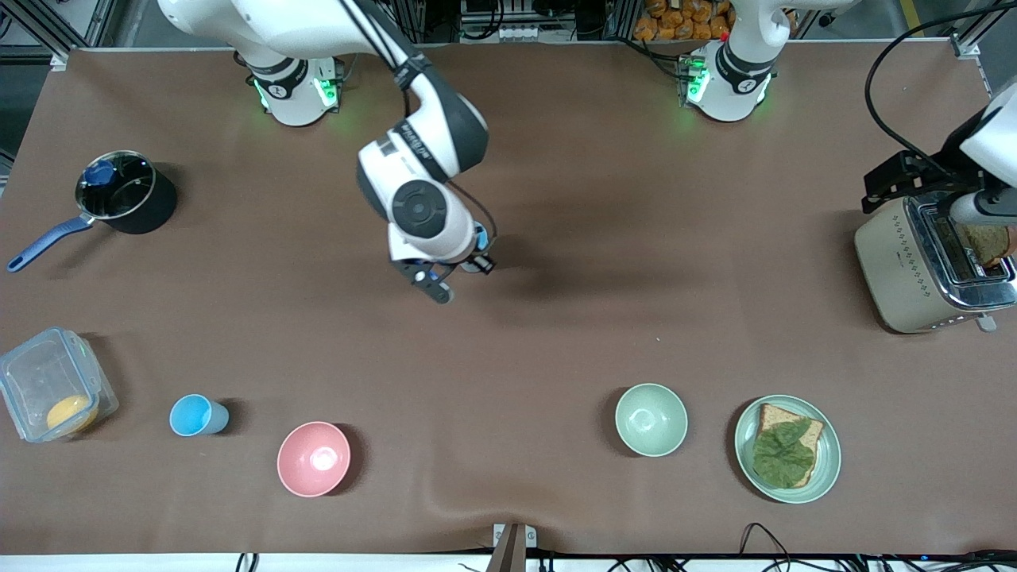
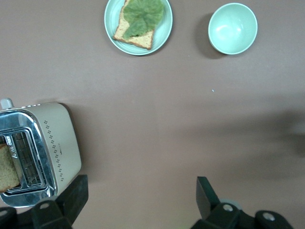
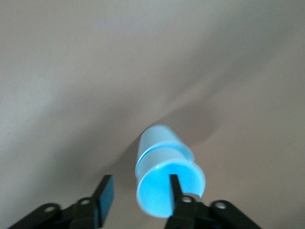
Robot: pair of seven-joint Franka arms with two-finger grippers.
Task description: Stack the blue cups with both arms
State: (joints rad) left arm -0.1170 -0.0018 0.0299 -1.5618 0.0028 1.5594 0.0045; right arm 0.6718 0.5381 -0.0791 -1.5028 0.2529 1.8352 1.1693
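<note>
A stack of two bright blue cups (image 3: 167, 179) stands on the brown table near its middle. In the front view it (image 1: 480, 237) is mostly hidden by the right arm's wrist. My right gripper (image 3: 138, 193) is open and above this stack. One finger is over the top cup's mouth, the other outside its wall, with the rim below them; the gripper also shows in the front view (image 1: 459, 274). A third sky-blue cup (image 1: 199, 415) sits nearer the front camera, toward the right arm's end. My left gripper (image 2: 141, 194) is open and empty, held over bare table beside the toaster (image 2: 40, 150).
A pink bowl (image 1: 313, 458) sits beside the third cup. A clear plastic box (image 1: 49, 383) holds something orange. A black pot (image 1: 127, 192) has a glass lid with a blue knob. A pale green bowl (image 1: 651, 419) and a plate (image 1: 747, 445) with bread and lettuce lie toward the left arm's end, and the toaster (image 1: 926, 266).
</note>
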